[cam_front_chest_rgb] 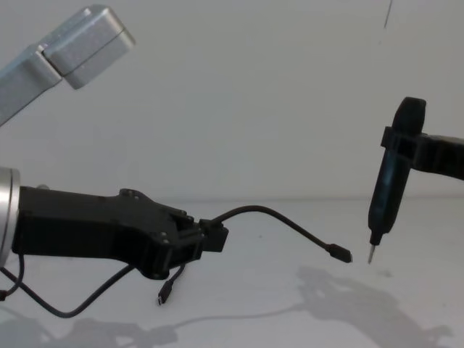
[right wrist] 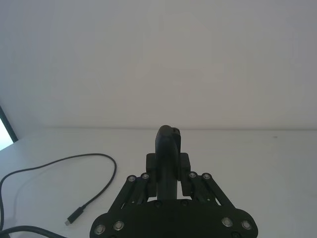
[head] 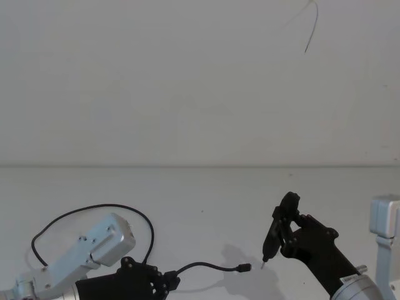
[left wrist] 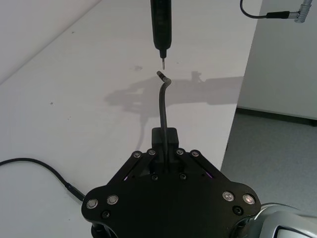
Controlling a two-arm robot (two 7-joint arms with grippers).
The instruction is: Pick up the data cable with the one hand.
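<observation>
Thin black data cable (cam_front_chest_rgb: 279,217), clamped in the left tool (cam_front_chest_rgb: 210,238), plug end raised off the table

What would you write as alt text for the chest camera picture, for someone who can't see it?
The left gripper, reaching in from the left, is shut on a thin black data cable, lifting it so one plug arcs out above the white table. Opposite, the right gripper holds a slim black pen-like tool upright, its tip near that plug.
</observation>
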